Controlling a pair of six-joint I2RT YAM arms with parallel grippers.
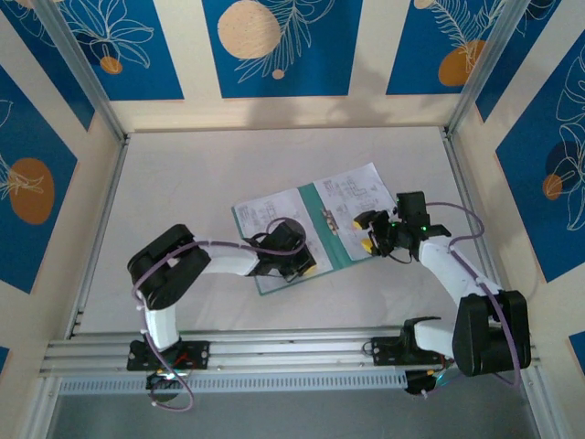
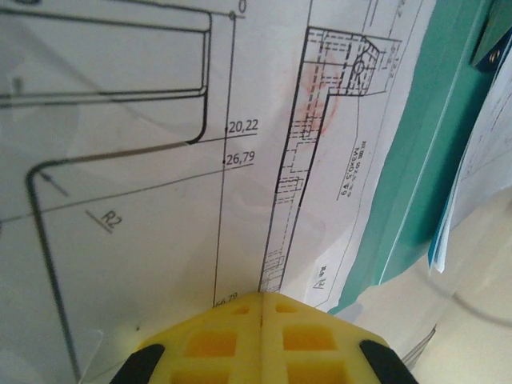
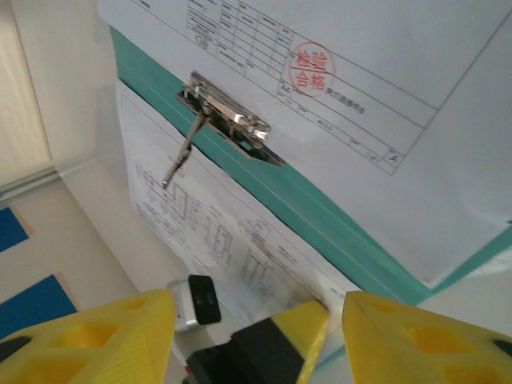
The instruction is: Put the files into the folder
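The left gripper [image 2: 262, 340] is seen clenched, its 2 yellow fingertips [image 2: 224, 344] pressed together over a printed sheet. The right gripper [image 3: 252, 308] is held released, jaws parted, near the metal clip [image 3: 228, 120]. The files [image 3: 400, 160] are spread across the open folder [image 3: 320, 206] at mid-table.

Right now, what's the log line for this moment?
folder open | files on both halves | left gripper shut, over left half | right gripper open, by right half

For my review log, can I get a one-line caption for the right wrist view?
Open right claw poised over the open teal folder, its metal clip between printed files.
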